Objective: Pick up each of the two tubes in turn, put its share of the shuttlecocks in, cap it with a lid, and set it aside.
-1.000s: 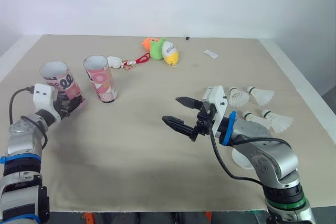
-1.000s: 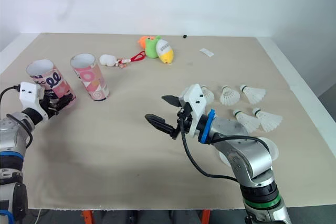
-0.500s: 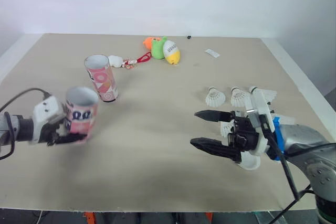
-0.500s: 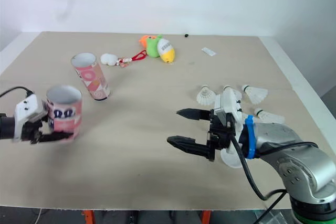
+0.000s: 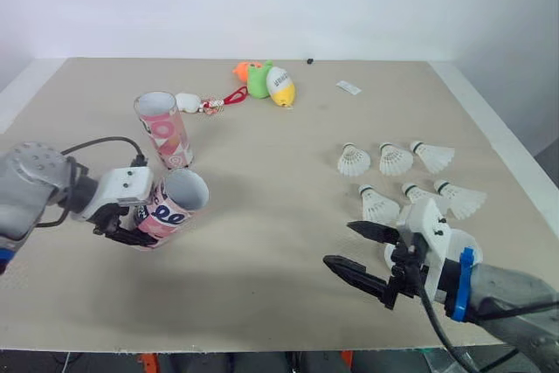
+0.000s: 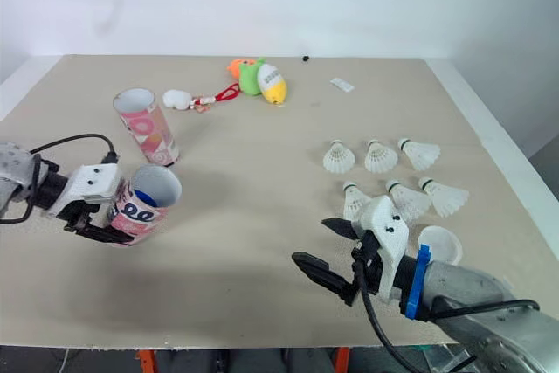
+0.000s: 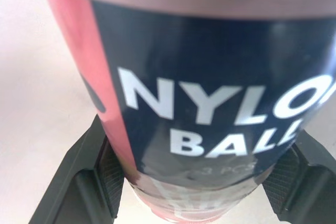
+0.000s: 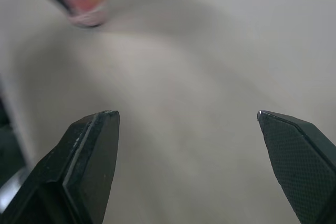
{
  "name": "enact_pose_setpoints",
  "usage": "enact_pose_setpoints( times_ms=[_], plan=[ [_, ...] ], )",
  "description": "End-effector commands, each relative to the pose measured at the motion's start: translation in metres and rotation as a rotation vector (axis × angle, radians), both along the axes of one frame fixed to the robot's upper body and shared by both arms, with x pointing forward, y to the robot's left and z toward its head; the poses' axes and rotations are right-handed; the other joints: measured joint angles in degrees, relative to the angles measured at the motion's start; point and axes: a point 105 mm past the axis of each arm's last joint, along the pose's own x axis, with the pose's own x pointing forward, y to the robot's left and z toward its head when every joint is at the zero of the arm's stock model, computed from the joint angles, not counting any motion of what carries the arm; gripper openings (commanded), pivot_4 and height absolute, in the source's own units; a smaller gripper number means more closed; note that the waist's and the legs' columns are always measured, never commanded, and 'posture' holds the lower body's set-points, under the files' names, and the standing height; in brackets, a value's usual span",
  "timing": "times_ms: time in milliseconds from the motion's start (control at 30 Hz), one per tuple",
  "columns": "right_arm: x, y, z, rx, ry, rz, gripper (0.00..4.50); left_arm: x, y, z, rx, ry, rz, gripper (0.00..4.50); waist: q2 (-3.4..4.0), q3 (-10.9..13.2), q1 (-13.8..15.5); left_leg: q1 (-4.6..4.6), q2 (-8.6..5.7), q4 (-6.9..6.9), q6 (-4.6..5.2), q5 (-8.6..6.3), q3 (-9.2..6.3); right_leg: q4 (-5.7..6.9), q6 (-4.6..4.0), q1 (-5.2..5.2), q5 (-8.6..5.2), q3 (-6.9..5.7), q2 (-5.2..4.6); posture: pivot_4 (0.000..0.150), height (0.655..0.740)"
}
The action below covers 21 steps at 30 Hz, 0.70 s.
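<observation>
a: status check. where do we stand on the first tube?

b: we have the first tube point(image 5: 175, 203) clamped between the jaws of the left gripper point(image 5: 140, 220), gripped on its lower body. it is tilted, with the open mouth turned toward the right gripper point(image 5: 337, 243). the inside looks empty.

a: and the right jaws?

b: spread wide, with nothing between them. their tips point toward the held tube, well apart from it. the six shuttlecocks point(image 5: 395, 160) lie on the table point(image 5: 262, 286) to the outer side of those jaws. the nearest one sits just beside one finger and none is grasped. one white lid point(image 6: 439, 245) lies behind the jaws, near the wrist.

a: second tube?

b: the second tube point(image 5: 162, 128) stands upright beyond the left jaws, apart from them and uncapped.

a: progress, then?

b: we judge only the first pickup done. loading, capping and setting aside remain for this tube. the full cycle then remains for the other.
</observation>
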Motion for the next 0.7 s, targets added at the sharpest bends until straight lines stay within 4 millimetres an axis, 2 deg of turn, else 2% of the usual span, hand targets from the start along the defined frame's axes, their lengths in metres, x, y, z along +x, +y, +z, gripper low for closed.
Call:
enact_pose_setpoints(
  times_ms=[33, 367, 500, 700],
  plan=[
    [0.003, -0.009, 0.004, -0.036, -0.063, -0.156, 4.50, 0.008, -0.004, 0.005, 0.051, -0.023, -0.055, 3.00, 0.00, 0.00, 0.03, 0.00, -0.01, 0.04, 0.00, 0.00, 0.00, 0.00, 0.03, 0.00, 0.02, 0.00, 0.00, 0.150, 0.7323],
    [0.006, -0.019, -0.026, -0.087, -0.017, -0.419, 4.50, 0.017, -0.025, -0.012, 0.044, -0.026, -0.166, 3.00, 0.26, -0.21, 0.12, 0.04, -0.08, 0.12, 0.02, 0.01, 0.02, 0.00, 0.10, 0.10, 0.05, 0.06, -0.07, 0.150, 0.7323],
    [0.024, -0.026, -0.030, -0.105, -0.046, -0.480, 4.50, 0.011, -0.038, -0.018, -0.005, -0.013, -0.196, 3.00, 0.52, -0.38, 0.20, 0.16, -0.21, 0.28, 0.11, 0.07, -0.01, 0.00, 0.03, 0.37, -0.01, 0.16, -0.15, 0.150, 0.7323],
    [0.044, -0.029, -0.033, -0.139, -0.079, -0.509, 4.50, 0.008, -0.040, -0.020, -0.010, -0.024, -0.185, 3.00, 0.54, -0.39, 0.19, 0.58, -0.22, 0.30, 0.14, 0.08, 0.08, -0.09, 0.17, 0.88, -0.01, 0.39, -0.21, 0.150, 0.7323]
  ],
)
